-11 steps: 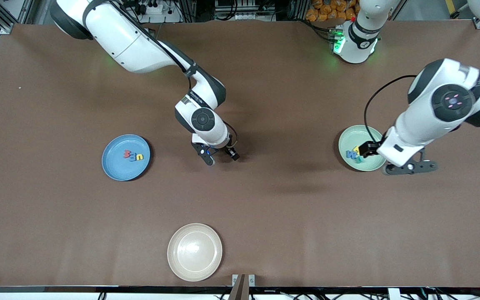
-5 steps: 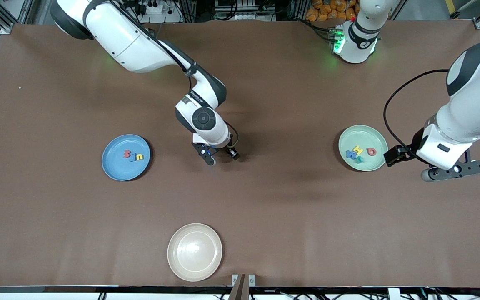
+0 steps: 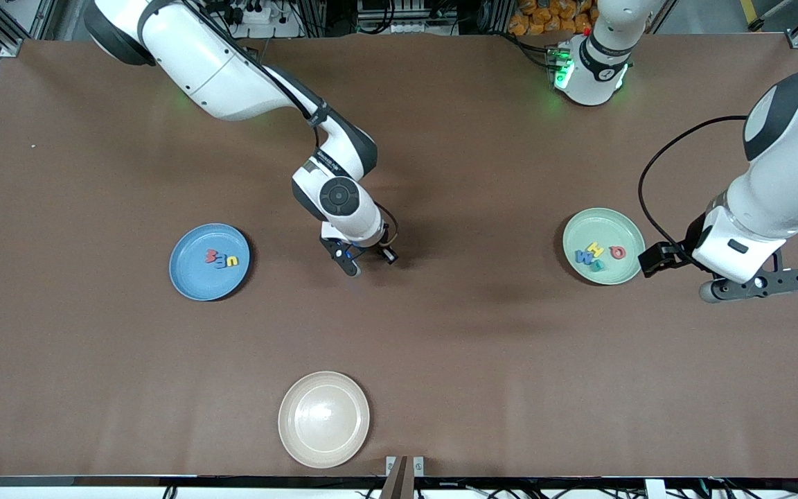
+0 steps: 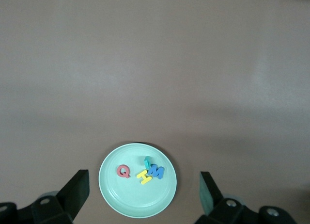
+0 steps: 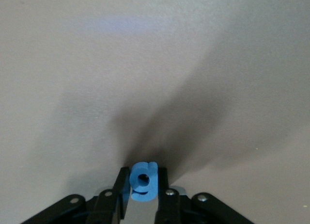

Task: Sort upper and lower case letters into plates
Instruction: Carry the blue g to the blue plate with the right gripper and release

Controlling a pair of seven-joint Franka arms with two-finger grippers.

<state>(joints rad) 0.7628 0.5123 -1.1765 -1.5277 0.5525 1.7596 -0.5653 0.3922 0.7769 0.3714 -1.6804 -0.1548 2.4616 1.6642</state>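
Right gripper (image 3: 364,260) clamped on blue letter g (image 5: 144,181) low over bare table, blue plate (image 3: 194,285) with three letters toward its arm's end, left gripper (image 4: 143,195) spread wide beside mint plate (image 3: 582,274) holding four letters.

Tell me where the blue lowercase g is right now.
The blue g is pinched in the right hand, low over the bare table middle, between the blue plate and mint plate.

Even overhead light, soft arm shadows on the table (image 3: 440,333), slightly washed-out, hazy wrist views.
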